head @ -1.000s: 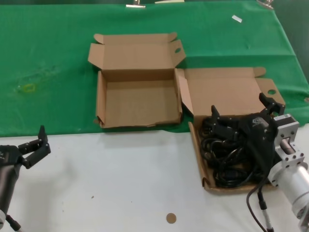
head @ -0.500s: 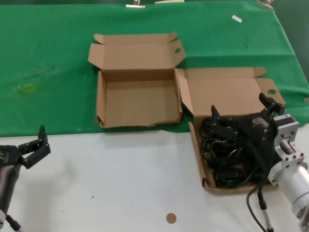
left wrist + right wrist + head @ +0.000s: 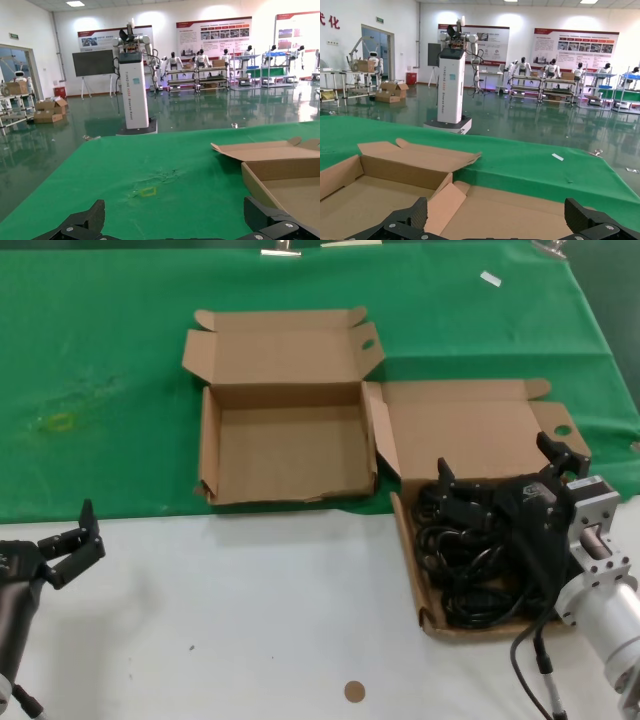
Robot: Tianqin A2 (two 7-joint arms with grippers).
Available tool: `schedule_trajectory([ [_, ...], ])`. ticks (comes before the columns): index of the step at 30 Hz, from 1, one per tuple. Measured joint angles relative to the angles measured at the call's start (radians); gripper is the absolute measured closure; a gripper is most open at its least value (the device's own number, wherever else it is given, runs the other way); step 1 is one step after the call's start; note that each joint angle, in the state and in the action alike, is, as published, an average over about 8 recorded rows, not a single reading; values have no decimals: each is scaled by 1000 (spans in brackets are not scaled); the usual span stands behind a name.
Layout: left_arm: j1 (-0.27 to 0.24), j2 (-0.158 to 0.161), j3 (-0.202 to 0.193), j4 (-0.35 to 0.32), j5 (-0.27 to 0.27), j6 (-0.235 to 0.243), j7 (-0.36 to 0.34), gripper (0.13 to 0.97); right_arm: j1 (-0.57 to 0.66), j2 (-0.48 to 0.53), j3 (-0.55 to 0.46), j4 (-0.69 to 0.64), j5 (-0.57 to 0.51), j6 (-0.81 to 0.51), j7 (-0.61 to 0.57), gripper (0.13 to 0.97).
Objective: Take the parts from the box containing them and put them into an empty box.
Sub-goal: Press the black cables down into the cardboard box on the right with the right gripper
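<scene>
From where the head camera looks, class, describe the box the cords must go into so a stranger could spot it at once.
Start at the green cloth covering the far half of the table. Two open brown cardboard boxes sit side by side near its front edge. The empty box is the one farther left, bare inside, while its neighbour holds black cords.

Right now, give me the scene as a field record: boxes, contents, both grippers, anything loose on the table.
surface: white table in front, green cloth behind
empty box: open, lid back, on the green cloth, left of the other box
full box: open, right of the empty one, its near end on the white table
contents: black power cords in a tangled pile
right gripper: open, over the cords, not closed on any
left gripper: open, at the near left table edge, away from both boxes
loose: small brown disc on the white table
</scene>
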Motion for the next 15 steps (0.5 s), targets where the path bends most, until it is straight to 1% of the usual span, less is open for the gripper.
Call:
schedule_trajectory([
  [15, 0, 0, 0, 0, 0, 0, 0, 132, 0, 0, 0, 0, 0, 0, 0, 129],
])
